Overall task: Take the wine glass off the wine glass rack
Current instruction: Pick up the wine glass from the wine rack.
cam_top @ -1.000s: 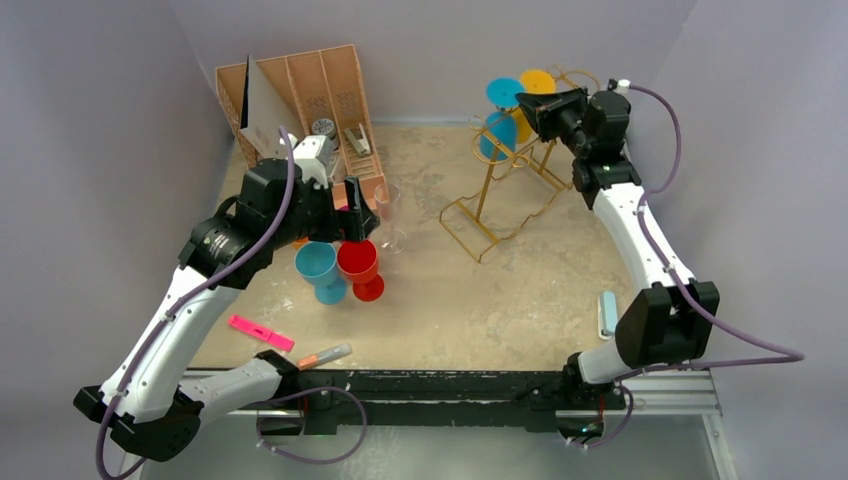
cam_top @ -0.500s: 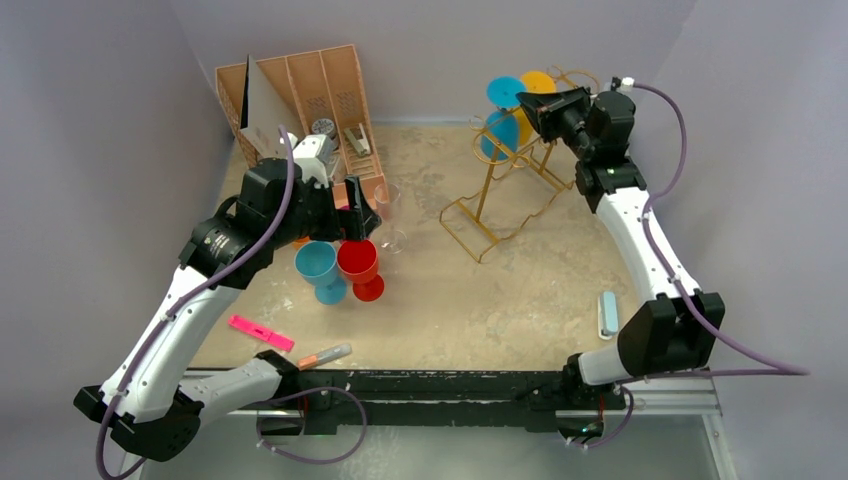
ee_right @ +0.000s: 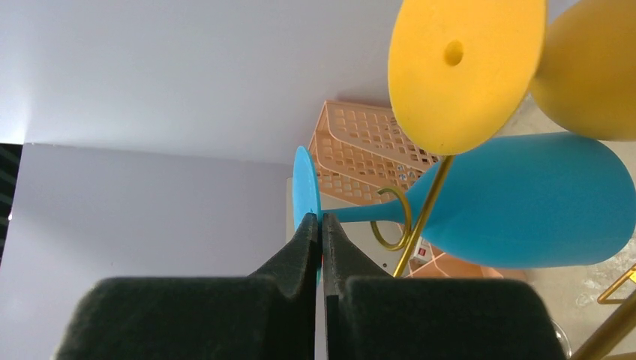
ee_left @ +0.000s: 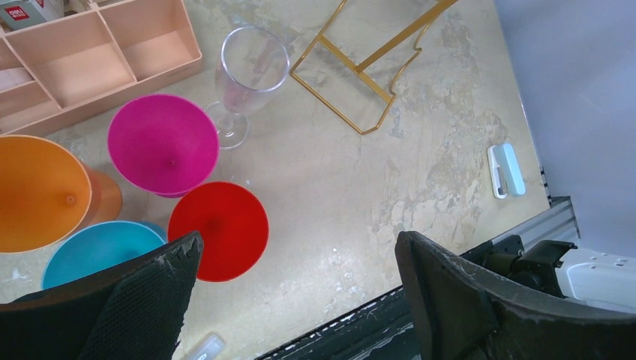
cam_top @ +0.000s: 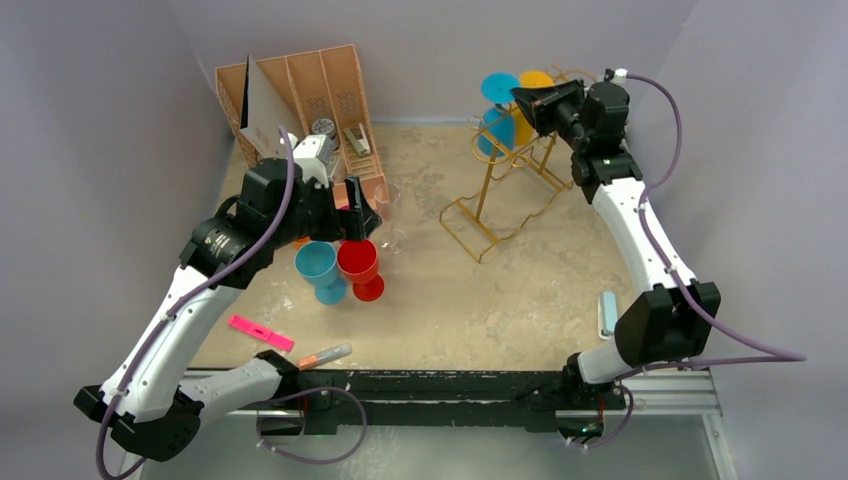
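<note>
Right gripper (cam_top: pixel 519 99) lifted blue wine glass (cam_top: pixel 495 135) slightly, mottled tan table (cam_top: pixel 520 290), lilac walls (cam_top: pixel 420 50)

Your right gripper (cam_top: pixel 518 95) now sits slightly higher and farther left over the wine glass rack (cam_top: pixel 478 215), and the blue wine glass (cam_top: pixel 495 135) shifts with it.

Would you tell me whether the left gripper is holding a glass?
No, the left gripper hangs open above the coloured glasses, nothing between its jaws.
</note>
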You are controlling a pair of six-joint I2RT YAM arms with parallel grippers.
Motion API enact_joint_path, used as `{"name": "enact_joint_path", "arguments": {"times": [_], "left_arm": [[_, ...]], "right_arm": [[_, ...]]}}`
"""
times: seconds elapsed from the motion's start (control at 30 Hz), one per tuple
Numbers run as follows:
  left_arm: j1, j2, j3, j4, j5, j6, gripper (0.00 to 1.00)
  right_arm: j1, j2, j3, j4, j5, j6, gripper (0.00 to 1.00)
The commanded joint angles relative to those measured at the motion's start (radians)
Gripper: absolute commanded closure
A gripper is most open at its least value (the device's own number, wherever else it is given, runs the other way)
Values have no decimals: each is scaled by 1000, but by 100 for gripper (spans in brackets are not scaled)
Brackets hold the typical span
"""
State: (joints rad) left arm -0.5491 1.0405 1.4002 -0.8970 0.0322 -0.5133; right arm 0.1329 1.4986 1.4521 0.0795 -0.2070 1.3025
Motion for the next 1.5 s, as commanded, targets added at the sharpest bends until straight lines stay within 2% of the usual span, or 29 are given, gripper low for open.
{"name": "enact_joint_path", "arguments": {"times": [0.0,0.5,0.8,1.33,1.47], "left_arm": [[6,4,7,33,16,-8,2],[6,-3,8,27,12,-2,2],[6,-2,7,27,12,-1,2],[7,-12,8,21,8,1,2],[6,-13,8,23,9,1,2]], "right_arm": [[10,2,71,3,12,-21,100],[37,51,140,-26,-12,-37,100],[37,16,98,-32,80,-43,100],[37,59,184,104,-265,-44,100],[37,71,196,199,-353,-33,100]]}}
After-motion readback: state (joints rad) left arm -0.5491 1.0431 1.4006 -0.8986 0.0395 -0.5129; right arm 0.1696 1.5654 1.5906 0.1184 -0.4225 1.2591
